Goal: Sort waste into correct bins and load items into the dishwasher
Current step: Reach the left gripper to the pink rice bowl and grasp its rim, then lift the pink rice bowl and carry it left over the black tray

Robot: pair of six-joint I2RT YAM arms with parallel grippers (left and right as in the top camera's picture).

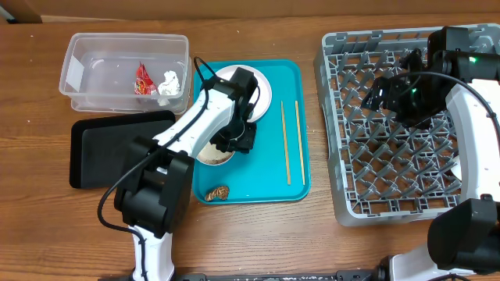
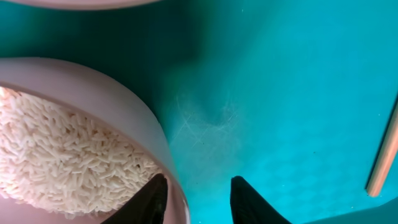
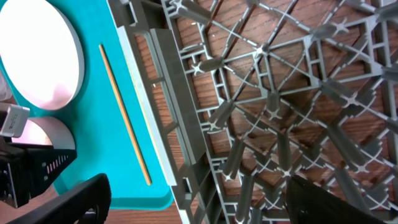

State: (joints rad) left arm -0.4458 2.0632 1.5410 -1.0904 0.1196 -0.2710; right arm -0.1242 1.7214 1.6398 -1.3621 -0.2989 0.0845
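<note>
From my seat, the left gripper (image 2: 196, 199) is low over the teal serving tray (image 1: 266, 168), at the bowl (image 2: 124, 118) that holds the rice (image 2: 56, 162). Its fingers straddle the bowl's wall, one tip over the rice side and the other out over bare teal. I can see a gap between the outer tip and the wall, so they are parted and not clamped on anything. The bowl sits upright on the tray's left half, just below the round white plate (image 1: 264, 97).

The two chopsticks (image 1: 285, 144) lie flat on the tray's right half, side by side and parallel. Their long axes run from the near edge toward the far edge. The brown scrap (image 1: 219, 192) sits in the tray's near left corner.

The red wrapper (image 1: 144, 80) and white tissue (image 1: 169, 84) lie together in the clear tub (image 1: 78, 78). The black tray (image 1: 101, 148) is just in front of it on the worktop (image 1: 312, 250).

The right gripper (image 3: 198, 186) hangs over the dish rack (image 1: 351, 179), near its left wall, fingers spread wide with nothing between them.
</note>
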